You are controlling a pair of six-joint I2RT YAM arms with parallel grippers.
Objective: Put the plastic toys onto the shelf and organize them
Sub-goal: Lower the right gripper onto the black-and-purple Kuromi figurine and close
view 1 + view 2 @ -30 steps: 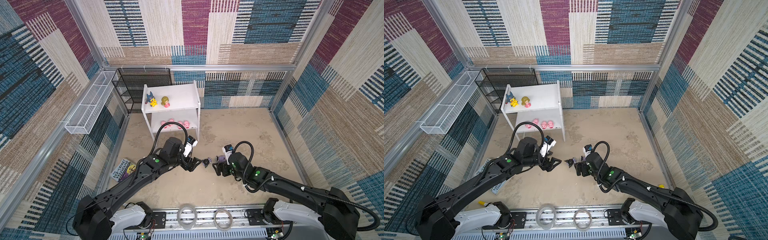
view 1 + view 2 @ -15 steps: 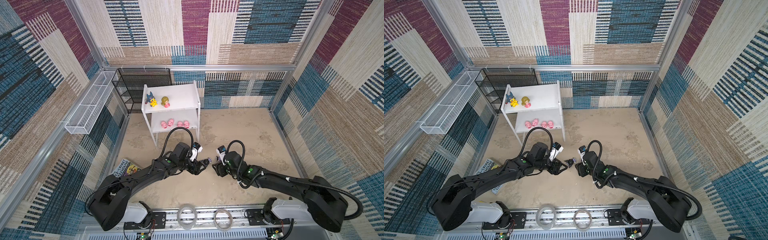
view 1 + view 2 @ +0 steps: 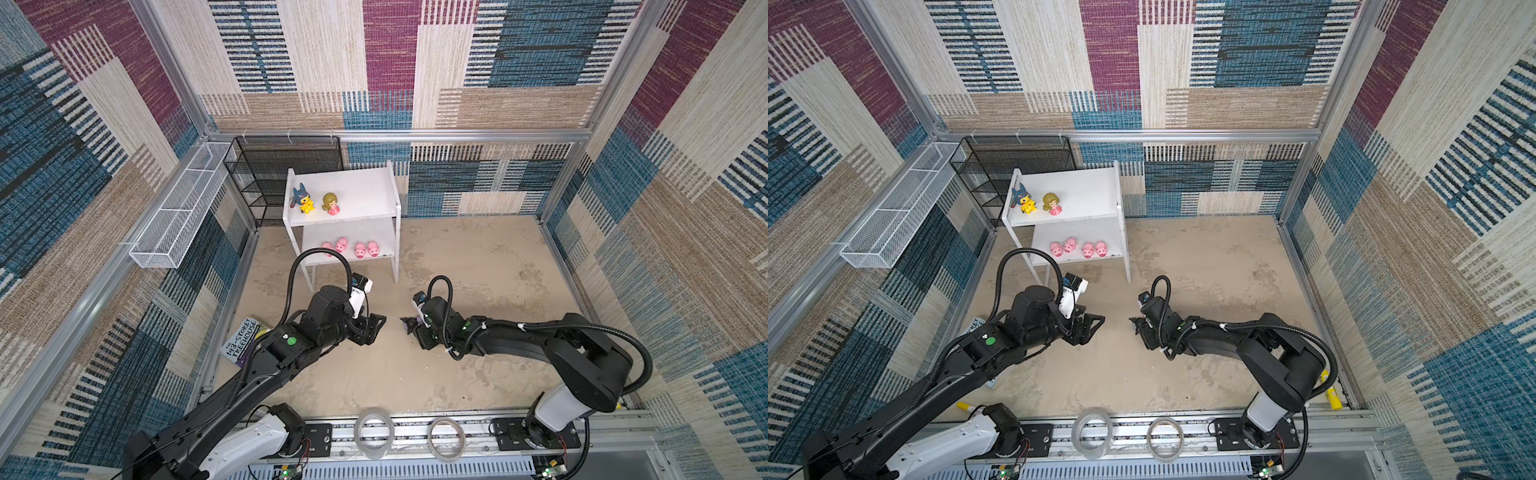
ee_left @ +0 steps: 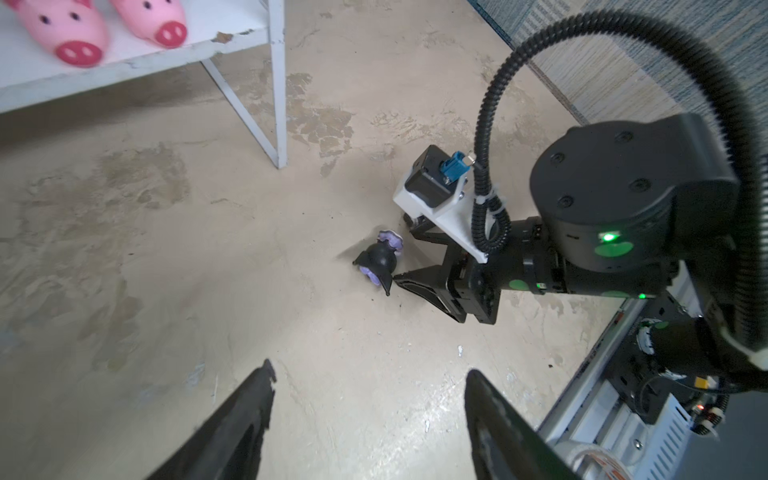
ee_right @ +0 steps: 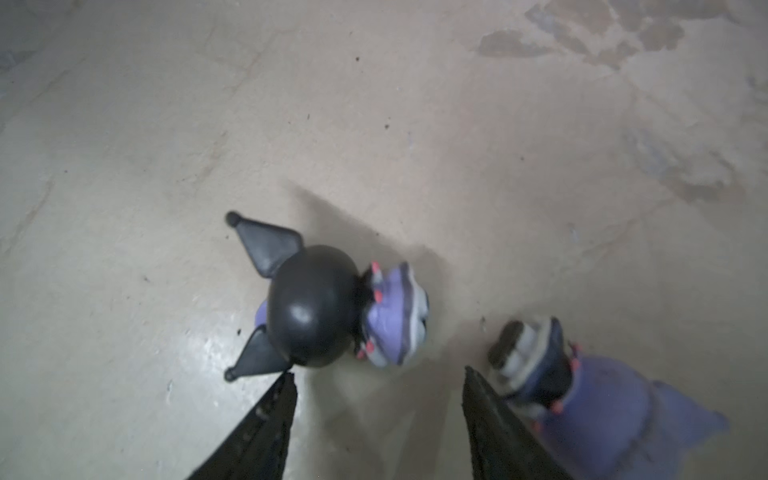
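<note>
Down on the sandy surface (image 3: 457, 266) both arms reach toward the middle, and neither is carrying anything. The left hand (image 3: 376, 326) has its fingers (image 4: 249, 415) spread wide apart with only bare surface between them in its wrist view. Facing it, the right hand (image 3: 411, 330) is also parted, and its own camera shows nothing between the two dark fingers (image 5: 266, 419). Just ahead of those tips a black-headed figure (image 5: 316, 307) lies on its side, with pointed ears and a purple frilled dress. It is close to the tips but not gripped, and it also shows from the left wrist (image 4: 380, 262), right in front of the right hand (image 4: 401, 253). A second purple figure (image 5: 582, 390) lies blurred on the outer side of one finger, partly hidden behind it, and I cannot tell whether they touch. At the back stands the white shelf (image 3: 357, 195), seen in both top views (image 3: 1088, 191). A yellow figure with a blue hood (image 3: 303, 200) and a blond doll in pink (image 3: 331, 203) stand side by side on its top board. Four pink pigs (image 3: 360, 250) sit in a rough row on the lower board. Behind the shelf is a black mesh rack (image 3: 282, 166), and a paperback book (image 3: 243, 343) lies partly under the left arm.
</note>
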